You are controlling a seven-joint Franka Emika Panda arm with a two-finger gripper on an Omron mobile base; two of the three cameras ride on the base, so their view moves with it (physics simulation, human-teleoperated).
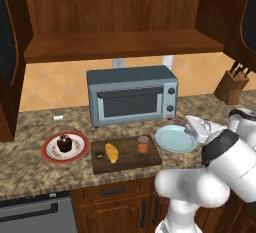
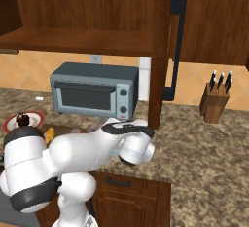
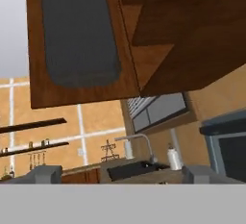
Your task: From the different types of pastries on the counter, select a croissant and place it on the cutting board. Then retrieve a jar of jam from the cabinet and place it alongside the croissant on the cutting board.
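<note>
Gripper [image 1: 192,125] at right of centre in the left base view hangs over a pale round plate [image 1: 172,140], its fingers [image 3: 45,174] spread wide and holding nothing. Left of it, mid-frame, the cutting board [image 1: 127,161] carries the croissant [image 1: 112,152] and the jar of jam [image 1: 143,144], near each other but apart. Farther back stand the toaster oven [image 1: 132,94] and, across the top, the cabinet [image 1: 120,44] shelf.

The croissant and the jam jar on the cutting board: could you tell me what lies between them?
Nothing: in the left base view, bare cutting board separates the croissant from the jam jar.
</note>
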